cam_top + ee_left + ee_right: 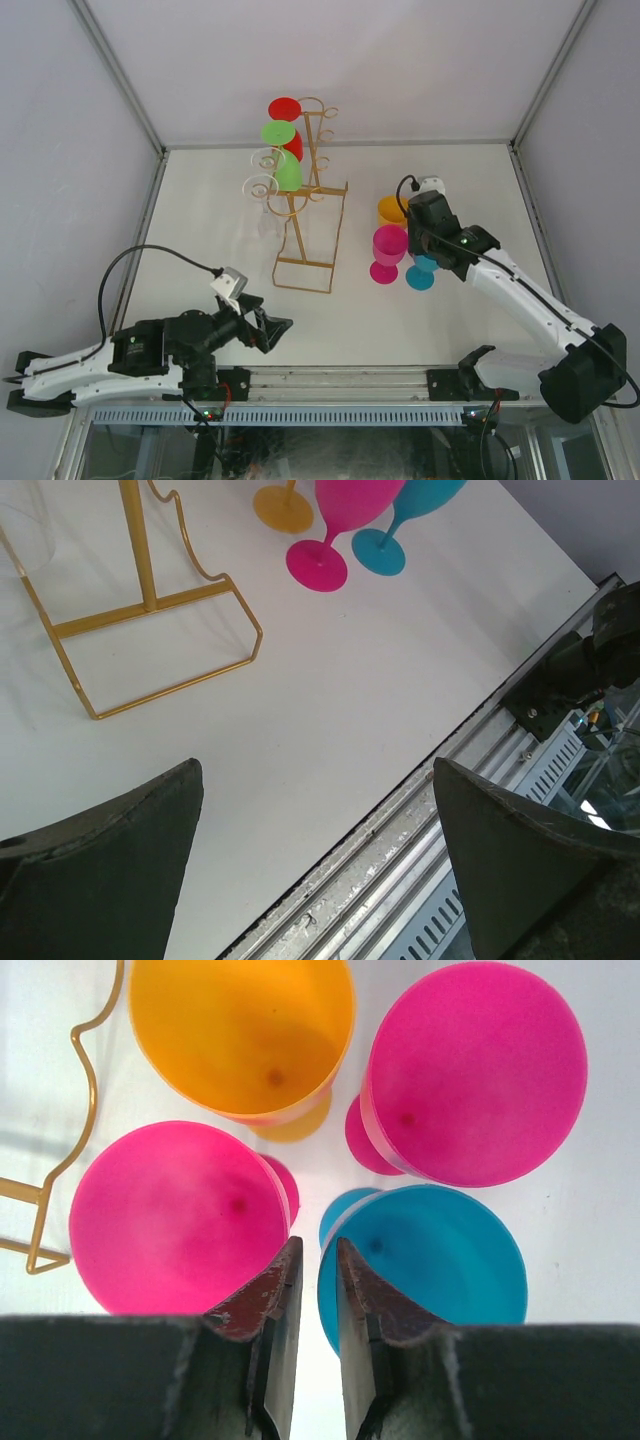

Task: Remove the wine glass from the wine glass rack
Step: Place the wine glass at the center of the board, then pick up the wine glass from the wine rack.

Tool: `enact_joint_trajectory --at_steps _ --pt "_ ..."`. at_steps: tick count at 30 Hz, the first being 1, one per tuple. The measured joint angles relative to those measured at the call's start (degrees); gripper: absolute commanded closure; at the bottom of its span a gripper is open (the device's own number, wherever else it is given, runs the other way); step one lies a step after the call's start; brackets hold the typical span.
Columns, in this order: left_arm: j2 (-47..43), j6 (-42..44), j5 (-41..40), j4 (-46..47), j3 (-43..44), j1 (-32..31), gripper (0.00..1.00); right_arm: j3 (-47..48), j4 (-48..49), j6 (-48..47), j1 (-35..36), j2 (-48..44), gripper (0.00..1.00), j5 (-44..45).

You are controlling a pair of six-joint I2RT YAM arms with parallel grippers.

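Claw of the left gripper (268,332), at seven o'clock and low over the near edge of the white table (200,230): spread wide, holding nothing, pointed toward two o'clock. The right arm reaches from five o'clock to four coloured glasses standing upright on the table at about two o'clock. The right gripper (318,1280) hangs over this cluster. Its fingers are drawn almost together, with the rim of the blue glass (430,1260) in the narrow slit between them.

In the right wrist view, a pink glass (175,1220) stands just beside the blue one at nine o'clock. A second pink glass (480,1070) stands at one o'clock and an orange glass (240,1030) at eleven.

The wine glass rack (140,550), of gold wire, stands upright near the table's centre, just to the nine-o'clock side of the cluster, with its rectangular loop base toward six o'clock. Four glasses hang along its nine-o'clock side, feet uppermost. Near to far, these are two clear glasses (262,187), a green glass (278,132) and a red glass (285,108).
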Motion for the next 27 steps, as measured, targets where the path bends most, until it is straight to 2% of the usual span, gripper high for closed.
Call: enact_joint_trajectory --at_steps 5,11,19,21,25,27 --pt "0.26 -0.87 -1.77 -1.05 0.66 0.0 0.0 1.9 -1.55 0.22 0.0 -2.16 0.75 -0.5" --pt "1.05 -3.02 -2.03 -2.27 0.63 1.99 0.0 2.82 -3.19 1.99 0.04 -8.85 0.68 -3.48" --pt "-3.19 -8.2 3.26 -2.67 -0.74 16.17 0.0 2.86 -3.65 9.38 0.04 -16.24 0.54 -13.35" --pt "-4.24 -8.76 4.04 -2.86 -0.72 18.73 0.0 2.86 -3.8 11.1 0.04 -17.62 0.47 -15.65" --pt "-4.7 -9.33 5.97 -4.35 0.22 25.44 0.0 2.64 -4.11 14.91 0.07 -21.42 0.25 -18.58" --pt "-4.24 -9.31 7.23 -5.53 2.23 29.2 0.0 2.21 -4.02 17.05 0.04 -24.92 0.23 -19.47"
